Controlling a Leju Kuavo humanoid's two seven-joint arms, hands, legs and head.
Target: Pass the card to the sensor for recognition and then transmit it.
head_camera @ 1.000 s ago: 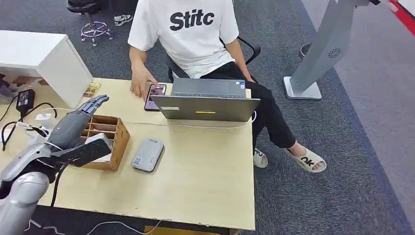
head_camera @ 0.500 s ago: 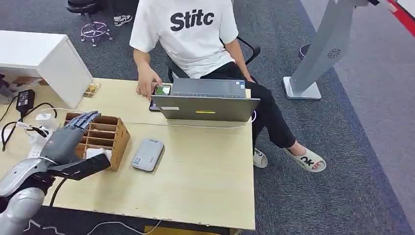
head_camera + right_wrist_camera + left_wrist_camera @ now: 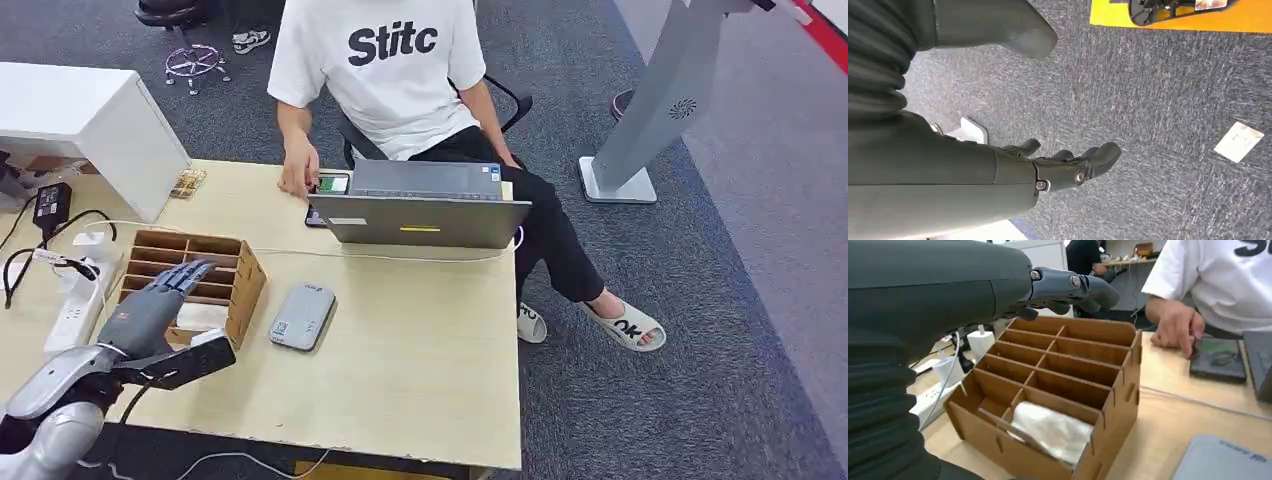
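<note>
A brown wooden slotted box (image 3: 247, 272) stands at the table's left side, with a soft white bundle in its nearest slot. My left hand (image 3: 150, 305) hovers over the box's near left part, fingers stretched out and holding nothing. In the left wrist view the fingers (image 3: 1068, 286) reach above the box (image 3: 1118, 385), and the white bundle lies below them. The flat grey sensor (image 3: 302, 315) lies just right of the box; its corner (image 3: 1223, 460) also appears. My right hand (image 3: 1068, 167) hangs over carpet, fingers loose and empty.
A person in a white T-shirt (image 3: 385, 60) sits at the table's far side, one hand (image 3: 297, 175) at a phone (image 3: 328, 186) beside a grey laptop (image 3: 420, 215). A power strip (image 3: 75, 300) and cables lie to the left. A white cabinet (image 3: 90, 120) stands far left.
My left hand has drawn back from the box's far end toward its near end and sunk lower. The person's hand shifted at the phone.
</note>
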